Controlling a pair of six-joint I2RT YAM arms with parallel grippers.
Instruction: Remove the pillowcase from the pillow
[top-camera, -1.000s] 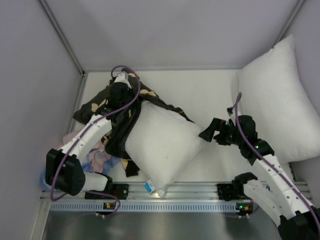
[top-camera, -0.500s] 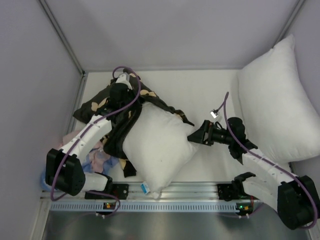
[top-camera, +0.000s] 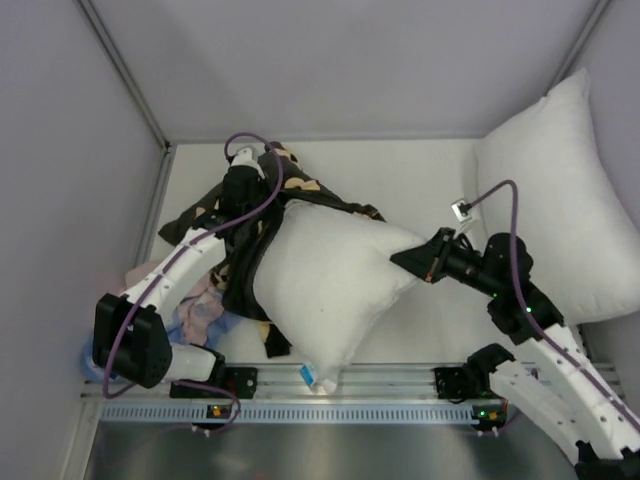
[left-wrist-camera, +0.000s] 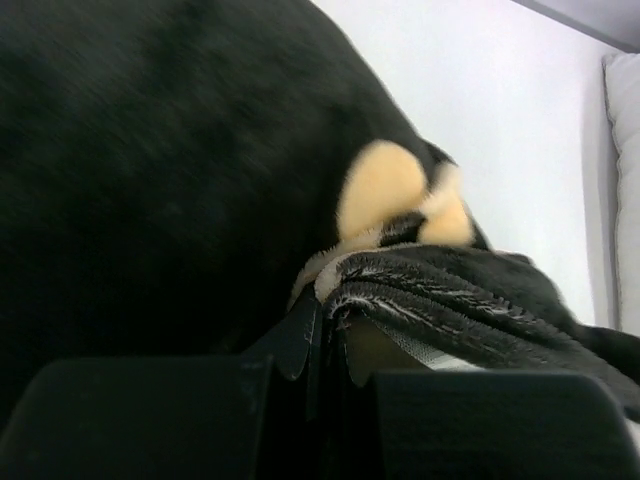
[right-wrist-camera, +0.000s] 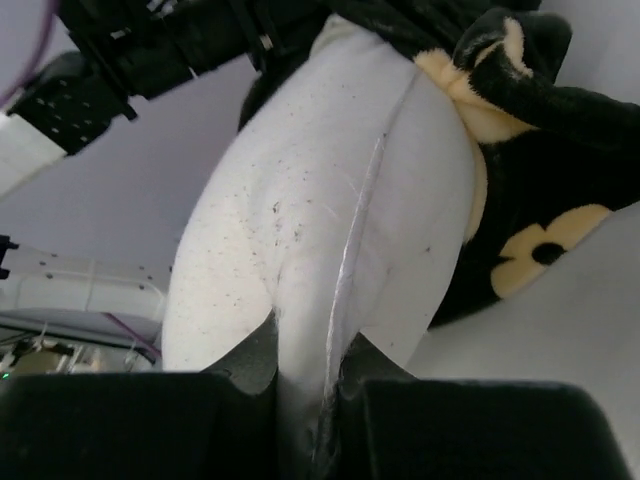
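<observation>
The white pillow (top-camera: 330, 285) lies across the middle of the table, its blue-and-white tag (top-camera: 309, 374) at the near edge. The black pillowcase (top-camera: 250, 235) with tan flowers still covers its far left end and is bunched there. My left gripper (top-camera: 245, 185) is shut on a fold of the pillowcase (left-wrist-camera: 440, 295). At the pillow's right corner my right gripper (top-camera: 412, 258) is shut on the seam of the pillow (right-wrist-camera: 340, 240), which fills the right wrist view with the pillowcase (right-wrist-camera: 540, 200) behind it.
A second plain white pillow (top-camera: 555, 200) leans against the right wall. Pink and light-blue cloths (top-camera: 195, 315) lie beside the left arm's base. An aluminium rail (top-camera: 340, 385) runs along the near table edge. Grey walls close in the left and back sides.
My right gripper reached left to the pillow's corner and shut on it. The corner now sits lifted and pulled right. The left gripper kept its hold on the pillowcase.
</observation>
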